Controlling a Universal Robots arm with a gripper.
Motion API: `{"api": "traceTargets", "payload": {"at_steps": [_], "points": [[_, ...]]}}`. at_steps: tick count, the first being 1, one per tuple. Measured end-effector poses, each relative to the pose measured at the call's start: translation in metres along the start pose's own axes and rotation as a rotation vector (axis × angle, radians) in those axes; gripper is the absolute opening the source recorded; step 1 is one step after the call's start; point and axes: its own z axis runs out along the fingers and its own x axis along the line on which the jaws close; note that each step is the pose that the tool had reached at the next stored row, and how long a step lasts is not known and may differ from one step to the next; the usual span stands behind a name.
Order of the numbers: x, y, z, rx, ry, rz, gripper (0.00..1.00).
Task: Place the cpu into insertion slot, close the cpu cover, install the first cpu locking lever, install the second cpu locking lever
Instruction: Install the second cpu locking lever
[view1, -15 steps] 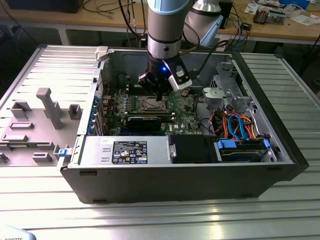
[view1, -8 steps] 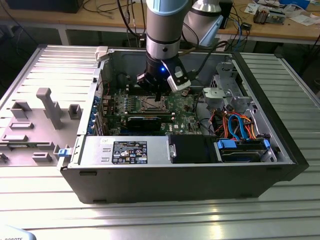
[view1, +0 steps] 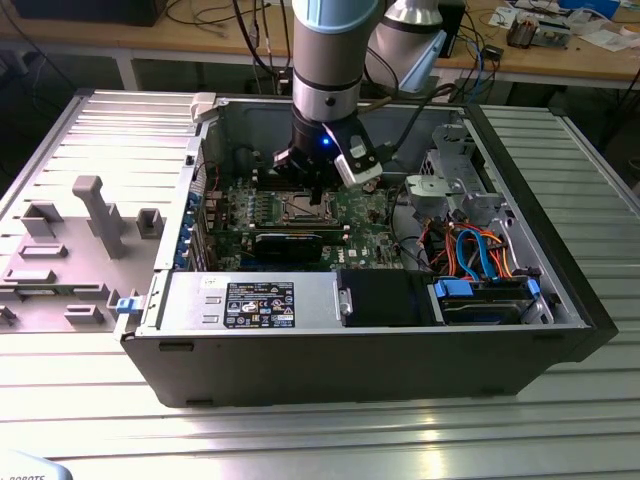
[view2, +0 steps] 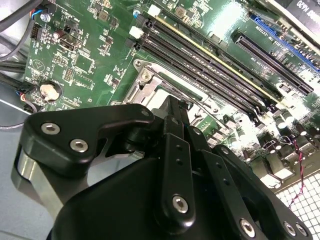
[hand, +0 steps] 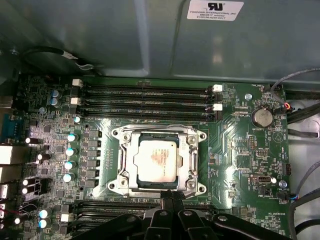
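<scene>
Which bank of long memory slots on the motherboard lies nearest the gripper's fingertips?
In the first wrist view, the bank beside the gripper, just past the cpu cover's near edge. The other memory slots lie beyond the cpu, toward the case wall.

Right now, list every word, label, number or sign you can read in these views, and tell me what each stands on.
White sticker on the grey case wall: a logo and lines of dark print, too small to quote reliably.
Black label on the silver housing at the case front: white print, too small to read.
Motherboard: tiny white lettering beside components, too small to read.
The cpu: faint marks on its metal top, unreadable.
</scene>
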Motion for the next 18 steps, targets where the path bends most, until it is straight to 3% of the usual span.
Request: {"api": "traceTargets", "payload": {"at_steps": [9, 11, 12, 18], "points": [[0.0002, -0.0041, -0.0006, -0.0002, 0.0, 0.0, 0.11], [0.0002, -0.0047, -0.0011, -0.0013, 0.0014, 0.0, 0.11], [0.0005, -0.0049, -0.0011, -0.0032, 0.0048, 0.001, 0.11], [0.0103, -0.0087, -0.001, -0.0073, 0.0103, 0.002, 0.11]]}}
